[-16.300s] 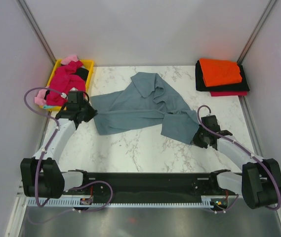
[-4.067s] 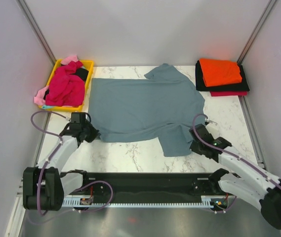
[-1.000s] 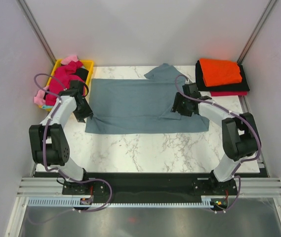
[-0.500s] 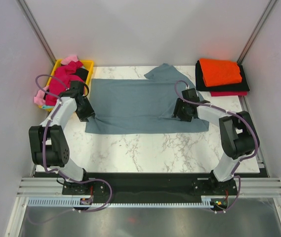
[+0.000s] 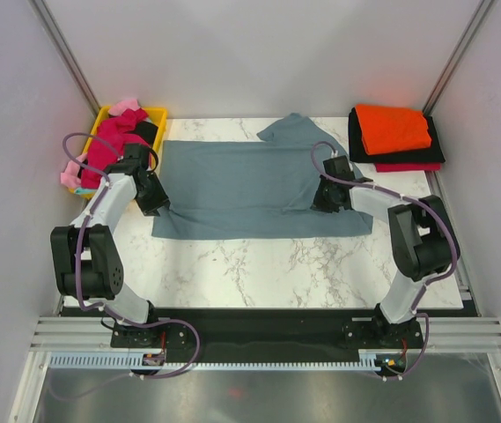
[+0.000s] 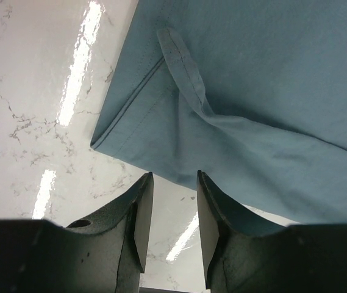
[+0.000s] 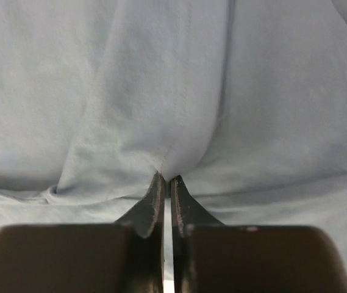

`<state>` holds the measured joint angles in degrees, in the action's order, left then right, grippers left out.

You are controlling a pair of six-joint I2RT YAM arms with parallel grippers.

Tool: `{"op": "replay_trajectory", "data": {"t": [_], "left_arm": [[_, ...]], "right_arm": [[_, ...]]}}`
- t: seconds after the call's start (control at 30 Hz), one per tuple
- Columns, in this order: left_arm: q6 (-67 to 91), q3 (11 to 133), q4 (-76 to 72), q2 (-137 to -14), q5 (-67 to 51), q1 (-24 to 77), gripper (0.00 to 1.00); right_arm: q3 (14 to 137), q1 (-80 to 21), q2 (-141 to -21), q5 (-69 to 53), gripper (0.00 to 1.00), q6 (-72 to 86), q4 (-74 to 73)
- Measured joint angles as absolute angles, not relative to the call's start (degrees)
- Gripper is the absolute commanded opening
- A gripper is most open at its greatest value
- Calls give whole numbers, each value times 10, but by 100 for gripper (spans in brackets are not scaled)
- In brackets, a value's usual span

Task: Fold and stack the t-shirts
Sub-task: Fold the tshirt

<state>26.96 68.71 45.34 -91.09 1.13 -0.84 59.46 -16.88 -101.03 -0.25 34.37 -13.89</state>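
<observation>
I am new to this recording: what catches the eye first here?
A large blue-grey t-shirt lies spread across the middle of the table, the right gripper pinching a fold, the left gripper open at its left edge. A bright orange shirt tops the folded stack far right; a magenta heap fills the yellow tray far left.

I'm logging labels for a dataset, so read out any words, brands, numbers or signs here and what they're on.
None: no readable text on the blue-grey t-shirt, the folded stack, the tray's shirts or the yellow tray, in any view.
</observation>
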Motion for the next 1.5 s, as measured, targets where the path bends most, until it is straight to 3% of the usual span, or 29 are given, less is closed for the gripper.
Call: {"op": "replay_trajectory", "data": {"t": [0.17, 0.33, 0.43, 0.5, 0.73, 0.93, 1.13, 1.5], "left_arm": [[269, 687, 453, -909, 11, -8, 42], [269, 687, 453, -909, 10, -8, 42], [269, 687, 453, -909, 10, -8, 41], [269, 686, 452, -909, 10, -8, 42], [266, 670, 451, -909, 25, -8, 39], [266, 648, 451, -916, 42, -11, 40], [277, 631, 455, -922, 58, -34, 42], [352, 561, 408, -942, 58, -54, 48]], "right_arm": [[665, -182, -1056, -4, 0, 349, -152], [846, -227, -1145, -3, 7, 345, -177], [949, -251, -1200, -9, 69, 336, -176], [1002, -262, -1233, -14, 76, 324, -181], [1025, -255, -1244, 28, 85, 290, -214], [849, -209, -1094, 77, 89, 283, -215], [612, -65, -920, 64, 88, 293, -189], [433, -2, -853, 20, 81, 305, -169]]}}
